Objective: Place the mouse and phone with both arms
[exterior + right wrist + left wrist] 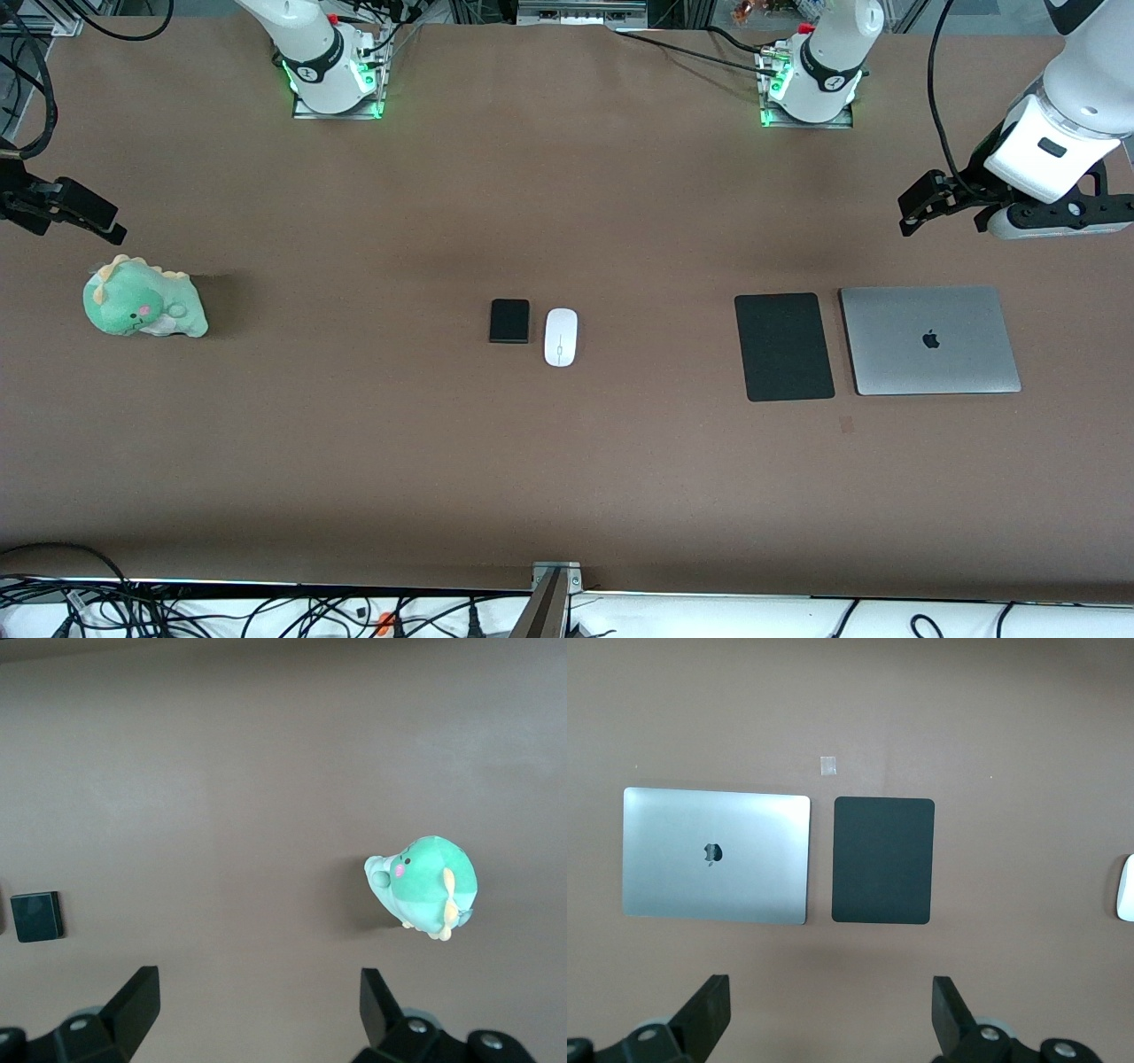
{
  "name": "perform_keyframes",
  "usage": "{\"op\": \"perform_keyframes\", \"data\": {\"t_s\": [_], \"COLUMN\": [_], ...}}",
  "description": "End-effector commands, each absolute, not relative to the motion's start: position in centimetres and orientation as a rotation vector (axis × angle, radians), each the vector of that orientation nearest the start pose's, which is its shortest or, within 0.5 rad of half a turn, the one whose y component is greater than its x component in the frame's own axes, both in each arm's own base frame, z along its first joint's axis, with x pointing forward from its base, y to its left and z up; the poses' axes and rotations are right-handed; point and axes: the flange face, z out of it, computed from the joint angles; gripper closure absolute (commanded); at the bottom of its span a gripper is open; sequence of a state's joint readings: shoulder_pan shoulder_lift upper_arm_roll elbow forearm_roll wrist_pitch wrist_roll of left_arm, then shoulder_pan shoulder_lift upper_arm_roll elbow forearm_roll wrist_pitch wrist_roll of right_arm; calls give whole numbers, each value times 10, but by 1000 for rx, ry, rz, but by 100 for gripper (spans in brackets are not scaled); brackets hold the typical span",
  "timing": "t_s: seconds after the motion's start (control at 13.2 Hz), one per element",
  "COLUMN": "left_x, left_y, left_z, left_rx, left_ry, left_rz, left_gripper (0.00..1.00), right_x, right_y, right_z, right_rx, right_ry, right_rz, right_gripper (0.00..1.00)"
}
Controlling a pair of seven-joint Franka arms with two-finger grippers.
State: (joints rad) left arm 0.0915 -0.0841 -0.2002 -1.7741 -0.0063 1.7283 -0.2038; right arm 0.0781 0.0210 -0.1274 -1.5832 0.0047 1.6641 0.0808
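Observation:
The white mouse (560, 337) and the small black phone (509, 321) lie side by side at the table's middle, the phone toward the right arm's end. The mouse's edge shows in the left wrist view (1125, 889); the phone shows in the right wrist view (36, 916). My left gripper (921, 208) is open and empty, up in the air over bare table at the left arm's end, above the laptop's area. My right gripper (75, 217) is open and empty, up over bare table at the right arm's end, close to the plush toy.
A large flat black pad (784, 346) and a closed silver laptop (929, 339) lie side by side toward the left arm's end. A green plush dinosaur (142, 298) sits toward the right arm's end. A small tape mark (846, 425) lies nearer the camera than the pad.

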Motion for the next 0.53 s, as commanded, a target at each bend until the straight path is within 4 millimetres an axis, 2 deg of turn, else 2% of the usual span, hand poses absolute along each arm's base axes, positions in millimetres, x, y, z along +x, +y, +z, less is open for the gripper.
{"op": "perform_keyframes", "data": {"t_s": [0.0, 0.15, 0.46], "left_x": [536, 542, 542], "left_y": [-69, -71, -71], "left_z": [592, 600, 600], "left_rx": [-3121, -3126, -3128], "left_ry": [-98, -104, -107], "left_rz": [-67, -91, -86], "left_gripper": [0, 0, 0], "right_x": [559, 559, 559], "right_y": [-28, -28, -28], "right_z": [621, 622, 622], "right_rx": [-3124, -3124, -3124], "right_ry": [190, 188, 188], "right_rz": [-82, -84, -84], "right_gripper": [0, 0, 0]}}
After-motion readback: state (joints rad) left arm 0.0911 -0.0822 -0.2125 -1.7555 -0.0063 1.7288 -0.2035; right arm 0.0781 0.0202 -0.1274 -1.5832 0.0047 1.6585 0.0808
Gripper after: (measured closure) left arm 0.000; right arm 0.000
